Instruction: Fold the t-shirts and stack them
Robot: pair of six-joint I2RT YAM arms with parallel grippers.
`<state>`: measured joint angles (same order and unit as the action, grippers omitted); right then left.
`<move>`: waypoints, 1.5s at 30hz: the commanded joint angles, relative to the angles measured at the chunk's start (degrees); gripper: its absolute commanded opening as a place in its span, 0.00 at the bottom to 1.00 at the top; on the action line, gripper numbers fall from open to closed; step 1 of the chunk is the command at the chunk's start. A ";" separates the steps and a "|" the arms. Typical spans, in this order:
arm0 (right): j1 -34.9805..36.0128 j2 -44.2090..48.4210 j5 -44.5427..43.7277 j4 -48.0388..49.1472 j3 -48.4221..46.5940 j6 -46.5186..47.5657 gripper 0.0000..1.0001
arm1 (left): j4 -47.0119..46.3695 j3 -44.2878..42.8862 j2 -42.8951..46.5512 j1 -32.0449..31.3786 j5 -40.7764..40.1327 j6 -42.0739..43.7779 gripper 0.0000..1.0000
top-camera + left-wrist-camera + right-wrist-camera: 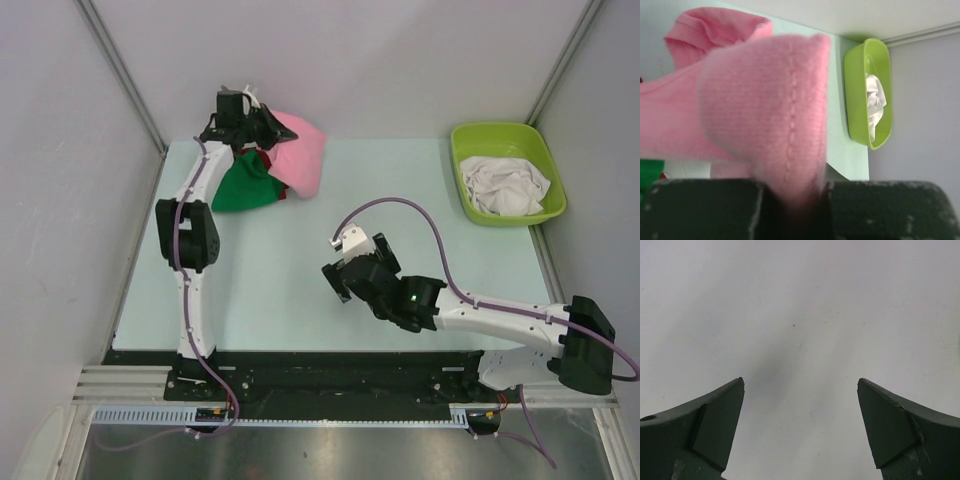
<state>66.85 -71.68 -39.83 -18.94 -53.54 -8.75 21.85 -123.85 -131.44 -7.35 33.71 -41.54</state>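
Observation:
My left gripper (267,125) is at the table's far left corner, shut on a fold of the pink t-shirt (302,155), which hangs from it down to the table. In the left wrist view the pink cloth (760,100) is pinched between the dark jaws of the left gripper (792,195). A green t-shirt (245,186) lies crumpled under and beside the pink one, with a sliver of red t-shirt (261,159) between them. White t-shirts (508,185) lie bunched in the tub. My right gripper (340,273) hovers over mid-table, open and holding nothing (800,382).
The lime-green plastic tub (500,131) stands at the far right corner of the pale green table (380,190) and also shows in the left wrist view (857,100). Grey walls close in the back and both sides.

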 commanded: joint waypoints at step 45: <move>3.55 -5.31 1.69 4.96 0.19 -1.53 1.00 | -7.97 22.44 20.52 4.89 -9.54 7.78 0.00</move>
<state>69.60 -76.58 -37.01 -14.85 -53.32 -9.06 8.23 -93.65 -115.15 -2.20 27.24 -39.29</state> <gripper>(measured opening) 0.994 0.114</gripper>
